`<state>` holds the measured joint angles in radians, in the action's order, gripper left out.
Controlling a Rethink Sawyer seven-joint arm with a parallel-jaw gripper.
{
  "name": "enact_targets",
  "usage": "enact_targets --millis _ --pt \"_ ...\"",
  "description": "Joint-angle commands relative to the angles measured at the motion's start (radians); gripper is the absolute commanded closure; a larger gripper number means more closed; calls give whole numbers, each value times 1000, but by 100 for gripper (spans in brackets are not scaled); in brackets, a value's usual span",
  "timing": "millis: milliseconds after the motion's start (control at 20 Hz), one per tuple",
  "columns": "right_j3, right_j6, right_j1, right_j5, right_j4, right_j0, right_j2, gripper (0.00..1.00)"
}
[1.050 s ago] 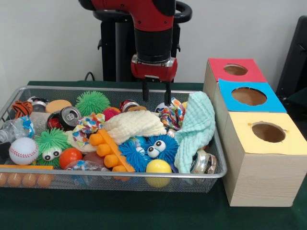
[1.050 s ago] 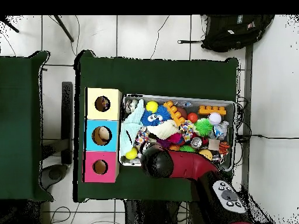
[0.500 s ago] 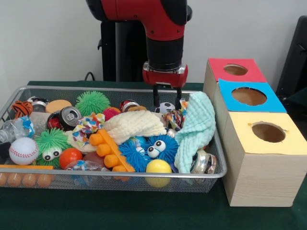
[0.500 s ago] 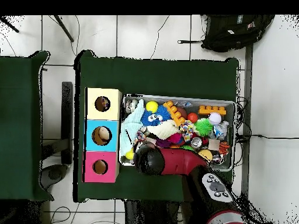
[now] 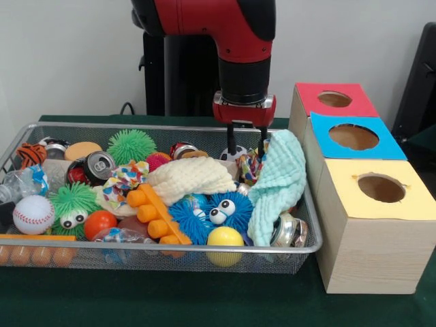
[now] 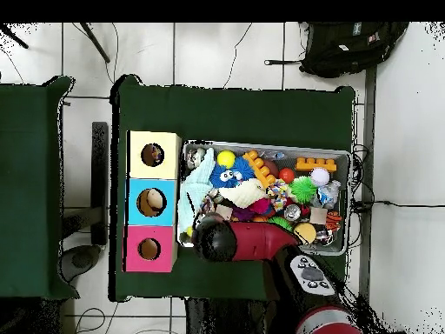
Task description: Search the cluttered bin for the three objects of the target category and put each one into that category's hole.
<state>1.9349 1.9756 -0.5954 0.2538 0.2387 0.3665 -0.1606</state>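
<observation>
1. Apparently the step in hand is a pick at the bin's back right corner, where the small black-and-white soccer ball (image 5: 238,154) lies half buried. We judge it the likely target, though the frames do not tell us which category is wanted.
2. To do it well, we would centre the ball between the fingers before descending. At present it sits close to one finger (image 5: 231,139) rather than midway. We would then come straight down and close only once both tips are below its widest part.
3. The ball looks round, hard and slick, so a high or off-centre pinch would likely squirt it sideways into the clutter.
4. The black two-finger gripper (image 5: 246,147) hangs just above it with its fingers spread wide, and we see nothing held between them.
5. Just beside the ball lies a knotted multicoloured rope toy (image 5: 249,168), which we should avoid snagging. A mint-green waffle cloth (image 5: 279,178) drapes over the silver wire-mesh bin (image 5: 170,249) next to the far finger and could catch in the close.
6. Beyond the bin stand three wooden boxes with holes, topped red (image 5: 310,95), blue (image 5: 327,124) and yellow (image 5: 415,204). From above, the red arm (image 6: 256,242) hides the gripper.
</observation>
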Motion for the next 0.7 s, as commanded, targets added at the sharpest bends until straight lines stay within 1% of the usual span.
enact_targets --millis 50,300,400,700 --pt "-95 77 37 -73 6 13 -46 0" --pt "-86 54 12 -52 8 38 -67 0" --pt "-90 45 13 -50 9 50 -80 0" --pt "-103 56 23 -67 15 36 -61 0"
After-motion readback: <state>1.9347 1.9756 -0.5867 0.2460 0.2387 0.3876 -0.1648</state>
